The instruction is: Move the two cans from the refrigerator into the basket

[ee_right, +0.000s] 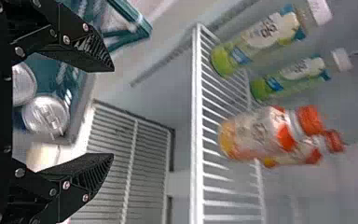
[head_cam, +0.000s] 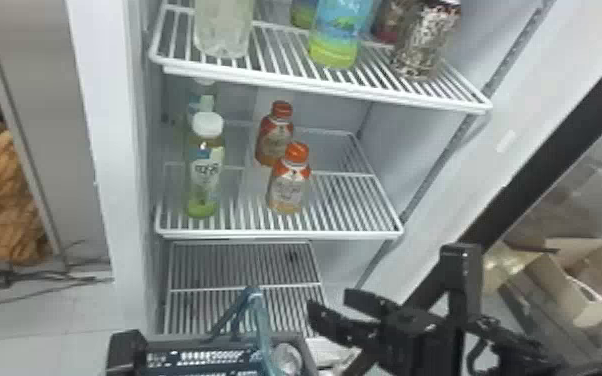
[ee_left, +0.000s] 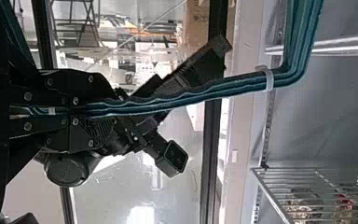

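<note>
Right gripper (head_cam: 327, 299): released, fingers well apart with nothing between them, at five o'clock in the head view, fingertips aimed toward ten.
Left gripper (ee_left: 114, 111): clenched on the basket's teal handle (ee_left: 182, 97).
Basket (head_cam: 205, 357): at eight o'clock from the right gripper's fingertips, before the bottom shelf (head_cam: 245, 265).
Two cans (ee_right: 45, 115): side by side in the basket, silver round ends facing the right wrist camera; their sides are hidden, so I can't tell the exact lean of their long axes.
Middle shelf (head_cam: 285, 233): orange-capped bottles (head_cam: 289, 185) upright at eleven o'clock from that gripper, green-bottomed bottles (head_cam: 205, 175) upright between ten and eleven.
Top shelf (head_cam: 315, 90): patterned can (head_cam: 425, 40) standing at one o'clock from it, long axis slanting toward one.
</note>
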Controlling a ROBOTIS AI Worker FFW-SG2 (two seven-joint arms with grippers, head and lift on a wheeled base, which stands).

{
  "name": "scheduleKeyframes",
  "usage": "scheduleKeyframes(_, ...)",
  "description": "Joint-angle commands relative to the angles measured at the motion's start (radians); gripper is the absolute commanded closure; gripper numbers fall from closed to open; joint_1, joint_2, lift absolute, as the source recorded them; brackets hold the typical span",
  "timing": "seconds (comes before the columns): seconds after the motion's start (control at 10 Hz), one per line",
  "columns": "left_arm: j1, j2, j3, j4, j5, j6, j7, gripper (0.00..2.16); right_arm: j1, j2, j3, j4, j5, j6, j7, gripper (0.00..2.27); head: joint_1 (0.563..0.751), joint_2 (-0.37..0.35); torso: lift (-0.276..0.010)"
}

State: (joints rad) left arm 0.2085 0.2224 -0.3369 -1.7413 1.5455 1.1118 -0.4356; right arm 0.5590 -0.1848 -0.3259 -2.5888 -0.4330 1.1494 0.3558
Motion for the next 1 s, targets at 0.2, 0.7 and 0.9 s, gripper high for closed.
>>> scheduleKeyframes(0.2,0.0,0.0,0.0,0.0,0.0,0.0,0.0,1.21,0.032,0.016,0.001,0.011,0.05,-0.286,-0.008,0.38,0.695,-0.35,-0.266)
scheduleKeyframes(0.7,0.0,-0.002,0.0,0.0,-0.004,0.0,0.001,1.21,0.045,0.03,0.033,0.126,0.022,-0.742,-0.041,0.36,0.695,-0.35,-0.266)
scheduleKeyframes(0.9,0.0,-0.002,-0.002,0.0,-0.004,0.0,0.001,1.21,0.055,0.038,0.063,0.214,0.004,-0.988,-0.092,0.36,0.695,-0.35,-0.266)
